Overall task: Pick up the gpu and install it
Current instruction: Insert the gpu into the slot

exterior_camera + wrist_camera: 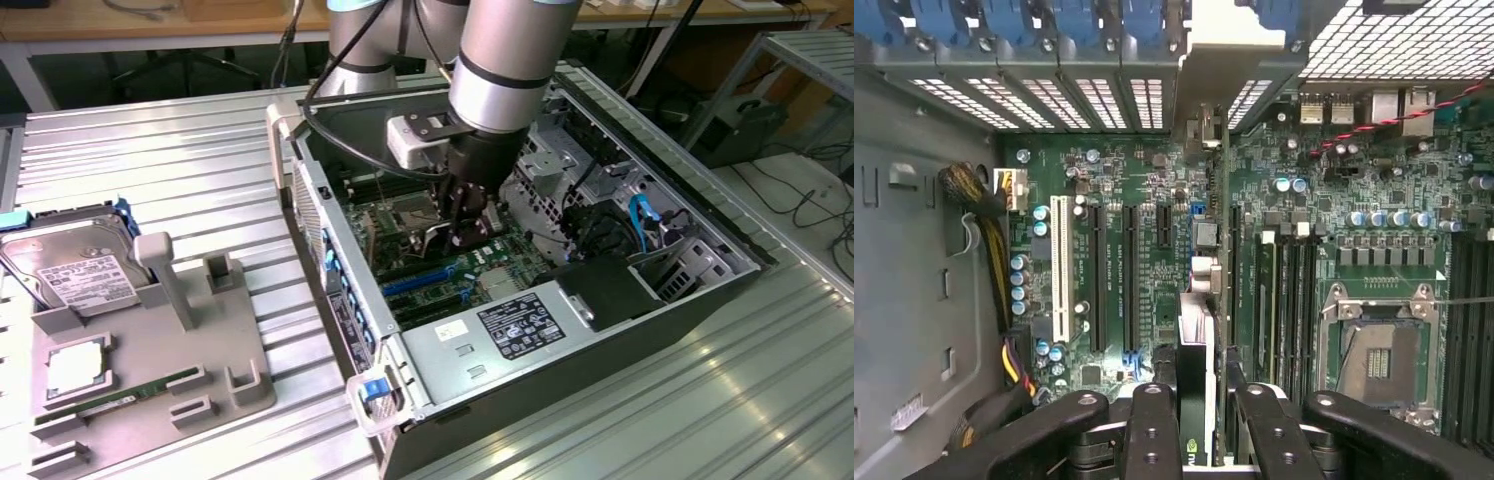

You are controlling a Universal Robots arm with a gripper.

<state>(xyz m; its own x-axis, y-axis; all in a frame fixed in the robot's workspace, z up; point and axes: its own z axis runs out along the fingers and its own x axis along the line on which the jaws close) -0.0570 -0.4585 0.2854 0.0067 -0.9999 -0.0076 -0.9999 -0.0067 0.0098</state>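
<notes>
Mid-frame in the exterior view, the gripper (463,228) pinches the gpu (1201,330) edge-on over the motherboard (1114,260) inside the case (627,300).

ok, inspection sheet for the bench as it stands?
Surface: ribbed metal table, open PC case lying on it.
Job's things: gpu edge-on, held upright over the motherboard slots.
Clutter: grey fixture tray with hard drive and RAM stick.
Grippers: gripper shut on gpu, inside the case.
Cables: blue cable in case; yellow-black bundle.
Surroundings: wooden benches behind.
</notes>
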